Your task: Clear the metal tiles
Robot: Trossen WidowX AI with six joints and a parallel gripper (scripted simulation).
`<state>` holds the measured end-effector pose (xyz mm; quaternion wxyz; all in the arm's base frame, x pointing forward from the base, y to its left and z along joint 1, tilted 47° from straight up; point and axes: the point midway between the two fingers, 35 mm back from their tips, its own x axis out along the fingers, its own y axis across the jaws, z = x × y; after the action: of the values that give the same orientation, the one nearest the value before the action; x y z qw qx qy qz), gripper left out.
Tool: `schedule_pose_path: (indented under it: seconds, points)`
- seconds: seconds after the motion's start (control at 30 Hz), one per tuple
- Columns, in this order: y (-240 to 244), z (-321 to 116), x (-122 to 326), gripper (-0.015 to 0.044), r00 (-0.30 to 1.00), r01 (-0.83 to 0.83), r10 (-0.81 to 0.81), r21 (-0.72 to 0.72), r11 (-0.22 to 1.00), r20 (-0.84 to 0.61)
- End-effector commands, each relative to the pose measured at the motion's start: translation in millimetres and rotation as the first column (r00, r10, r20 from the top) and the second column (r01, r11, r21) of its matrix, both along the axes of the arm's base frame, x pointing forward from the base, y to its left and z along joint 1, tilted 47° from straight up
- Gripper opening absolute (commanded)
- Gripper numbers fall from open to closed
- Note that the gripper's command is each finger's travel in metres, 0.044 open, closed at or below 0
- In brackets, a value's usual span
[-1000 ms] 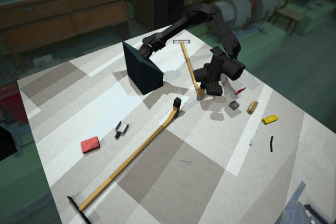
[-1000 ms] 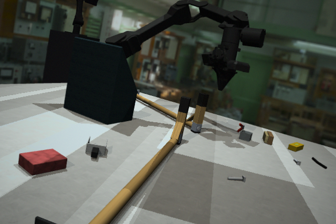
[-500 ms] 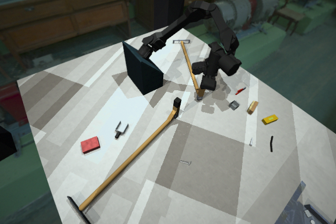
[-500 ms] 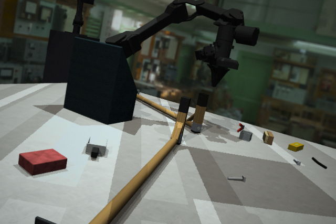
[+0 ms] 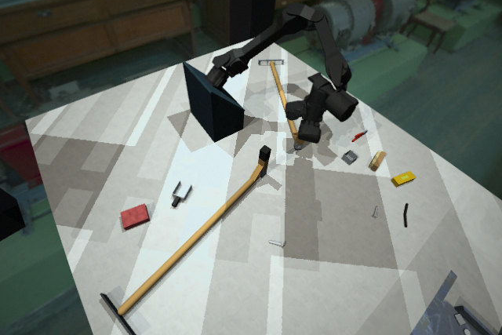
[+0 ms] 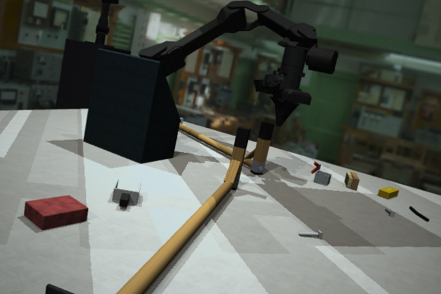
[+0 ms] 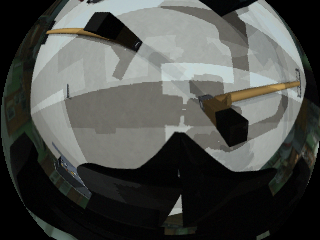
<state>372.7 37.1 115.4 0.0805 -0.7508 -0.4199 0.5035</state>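
My gripper (image 6: pixel 280 124) (image 7: pixel 178 136) is shut and empty, pointing down above the table near the upright black-tipped grip of the rake-headed tool (image 5: pixel 279 88) (image 6: pixel 210 141) (image 7: pixel 265 92). It touches neither tool. The long scraper (image 5: pixel 194 242) (image 6: pixel 192 228) (image 7: pixel 65 31) lies on the table, its wooden handle ending in a raised black-tipped grip and its dark blade at the front left. The steel bench plate (image 5: pixel 434 311) is cut off at the bottom right in the top view. Small pale squares, seemingly tiles, show on it. The catch box cannot be made out clearly.
A red block (image 5: pixel 135 216) (image 6: pixel 56 212) and a metal bracket (image 5: pixel 181 192) (image 6: pixel 126 194) lie left of the scraper. A bolt (image 5: pixel 277 242) (image 6: pixel 310 234) lies right of it. A yellow block (image 5: pixel 403 178) (image 6: pixel 388 192), a wooden block (image 5: pixel 376 160) and a black rod (image 5: pixel 405 215) lie farther right.
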Motion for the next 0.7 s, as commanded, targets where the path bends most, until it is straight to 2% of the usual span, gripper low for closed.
schedule_pose_path:
  seconds: [0.0, 0.67]
  points:
    - [9, -10, 0, 0.0, 1.0, 0.003, -0.003, 0.007, 1.0, -0.008]
    - [47, -43, 3, 0.0, 1.0, 0.004, -0.004, 0.015, 1.0, -0.005]
